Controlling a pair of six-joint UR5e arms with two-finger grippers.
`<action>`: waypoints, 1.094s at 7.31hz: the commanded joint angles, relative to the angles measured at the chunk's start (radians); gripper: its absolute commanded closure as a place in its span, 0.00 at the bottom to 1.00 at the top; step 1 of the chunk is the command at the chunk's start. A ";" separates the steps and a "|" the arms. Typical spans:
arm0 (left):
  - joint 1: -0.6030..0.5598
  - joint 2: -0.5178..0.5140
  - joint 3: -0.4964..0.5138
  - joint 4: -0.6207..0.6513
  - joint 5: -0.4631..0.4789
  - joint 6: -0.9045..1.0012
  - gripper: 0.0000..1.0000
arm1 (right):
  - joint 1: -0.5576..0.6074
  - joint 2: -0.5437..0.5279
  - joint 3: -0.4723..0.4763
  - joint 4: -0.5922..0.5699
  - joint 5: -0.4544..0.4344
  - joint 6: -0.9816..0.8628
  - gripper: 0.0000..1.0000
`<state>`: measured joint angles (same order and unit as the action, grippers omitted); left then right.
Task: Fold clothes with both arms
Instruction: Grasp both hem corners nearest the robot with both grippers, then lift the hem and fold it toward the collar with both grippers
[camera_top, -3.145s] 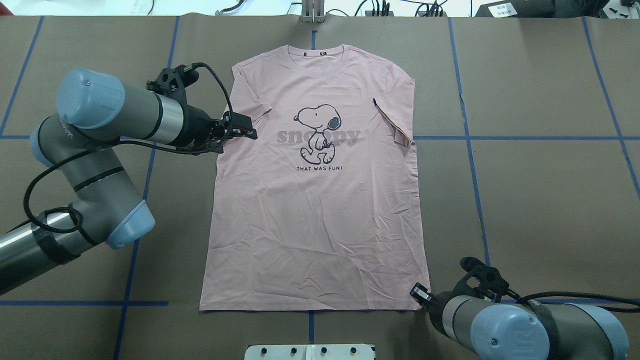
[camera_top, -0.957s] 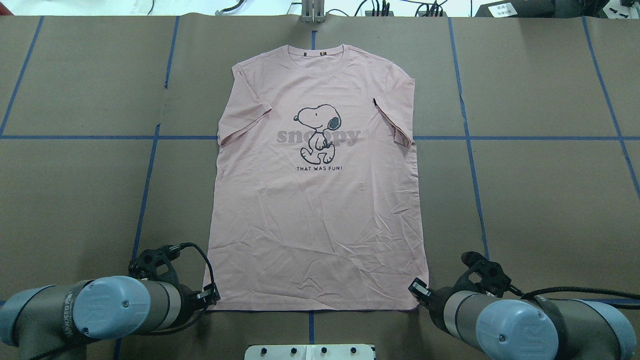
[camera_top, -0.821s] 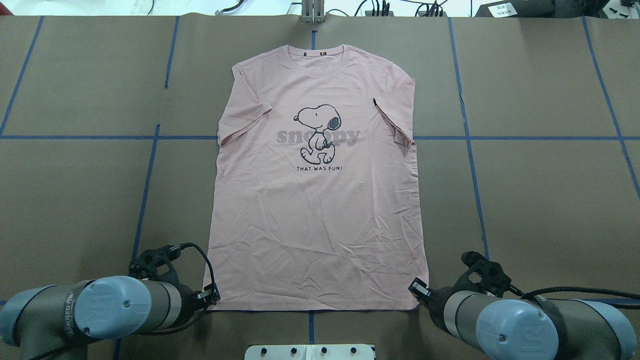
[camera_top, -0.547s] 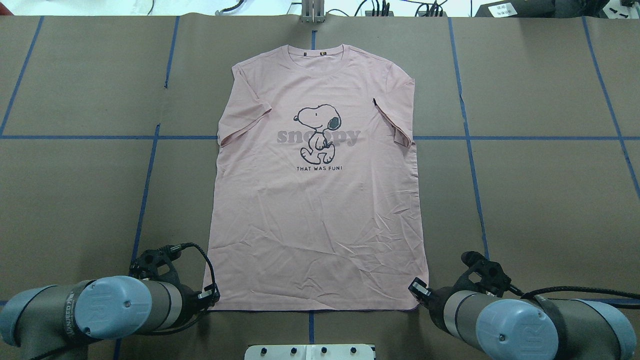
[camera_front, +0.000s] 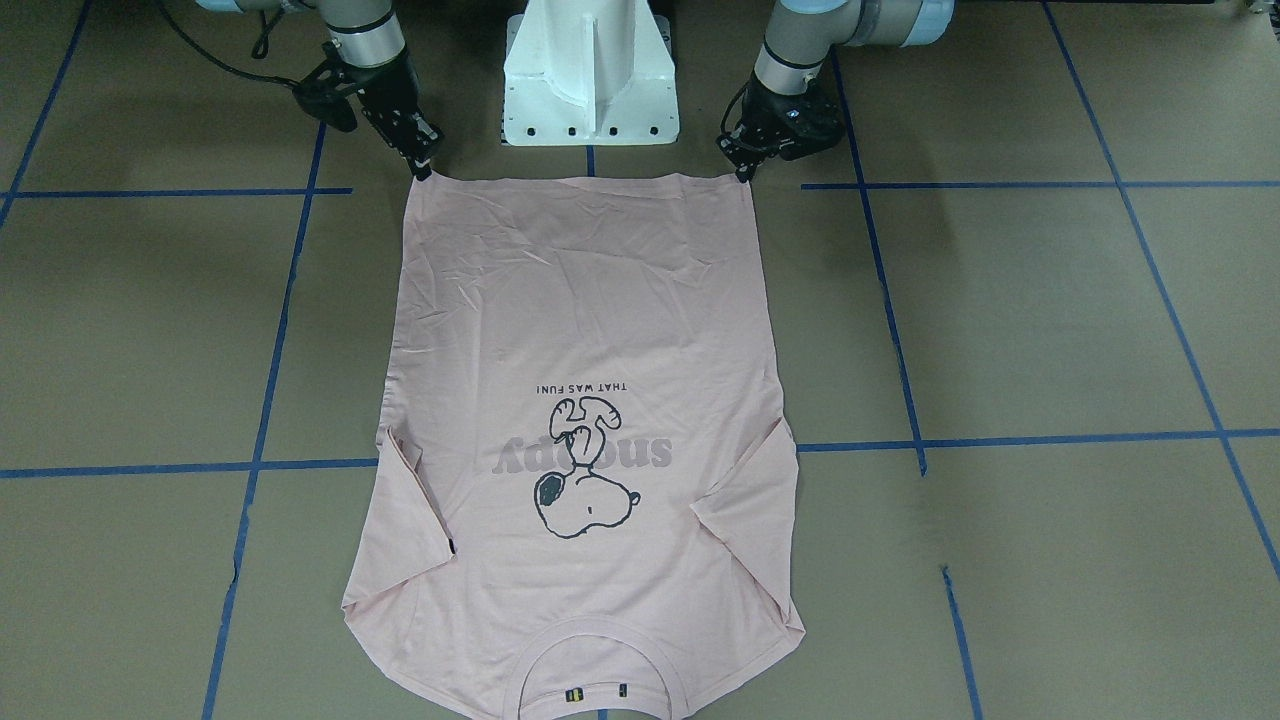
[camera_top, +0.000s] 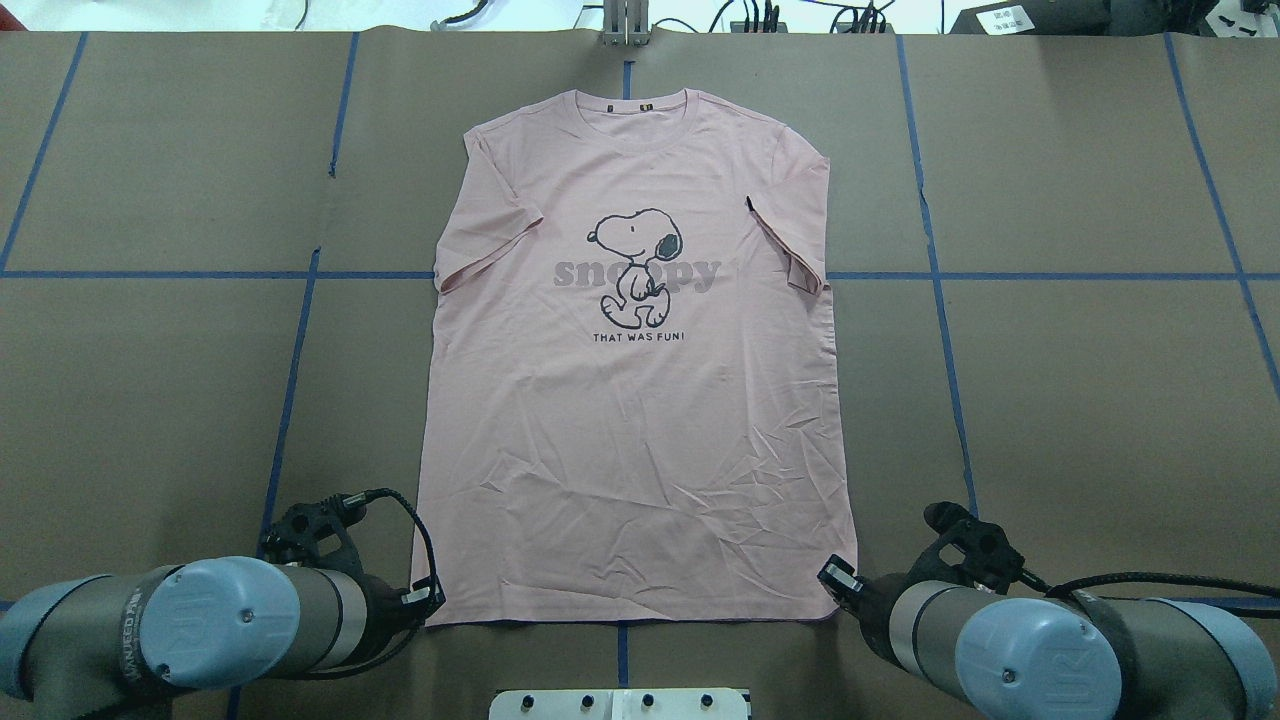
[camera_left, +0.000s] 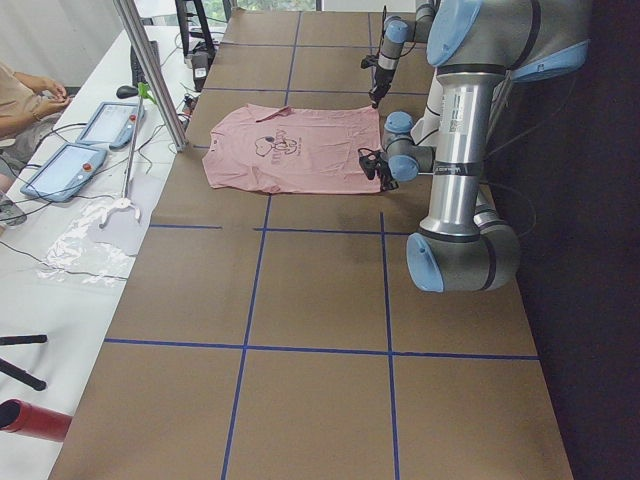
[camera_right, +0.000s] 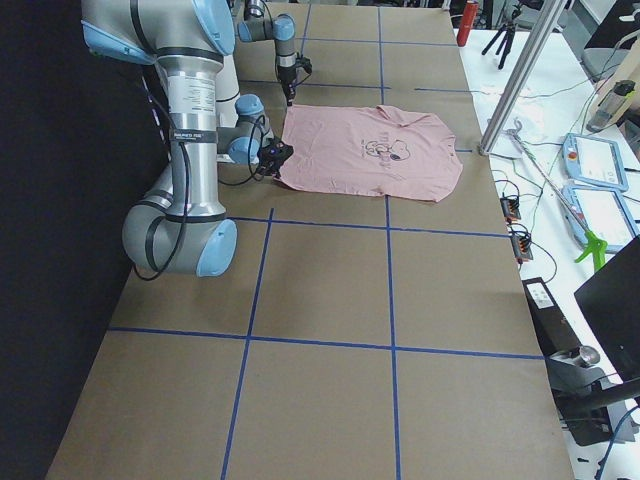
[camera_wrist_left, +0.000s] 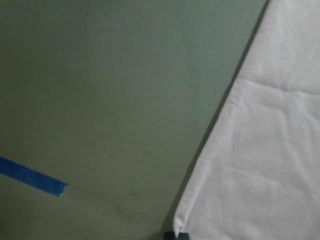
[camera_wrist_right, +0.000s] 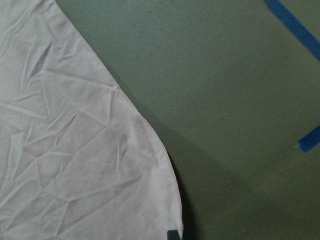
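The pale pink Snoopy T-shirt (camera_top: 640, 420) lies flat and print-up on the brown table, collar far from me and hem near me; it also shows in the front view (camera_front: 580, 330). My left gripper (camera_top: 430, 600) sits at the hem's left corner, on the right in the front view (camera_front: 745, 172), shut on that corner. My right gripper (camera_top: 835, 582) sits at the hem's right corner (camera_front: 425, 168), shut on it. Each wrist view shows a hem corner (camera_wrist_left: 260, 165) (camera_wrist_right: 75, 150) running down to a black fingertip at the bottom edge. The cloth by the right gripper curls up slightly.
The white pedestal base (camera_front: 590, 70) stands between the arms just behind the hem. Blue tape lines (camera_top: 290, 370) cross the brown table cover. A metal post (camera_left: 150, 75) and a side table with tablets (camera_left: 85, 140) stand beyond the collar end.
My left arm came from the shirt's left sleeve back to the hem's left corner. In the last second it shifted slightly and drew that corner a little inward. The right arm has not moved.
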<state>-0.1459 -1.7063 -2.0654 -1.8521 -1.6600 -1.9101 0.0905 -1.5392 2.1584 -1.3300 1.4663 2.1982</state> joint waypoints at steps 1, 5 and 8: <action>0.083 -0.001 -0.106 0.097 0.000 -0.074 1.00 | -0.020 -0.045 0.055 0.000 0.003 0.000 1.00; -0.072 -0.063 -0.180 0.180 0.000 -0.047 1.00 | 0.107 -0.044 0.138 0.000 0.023 -0.059 1.00; -0.399 -0.281 0.109 0.173 0.000 0.271 1.00 | 0.442 0.298 -0.235 0.002 0.208 -0.326 1.00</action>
<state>-0.4259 -1.8950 -2.0860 -1.6703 -1.6621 -1.7495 0.3955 -1.3910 2.1022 -1.3297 1.5965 1.9735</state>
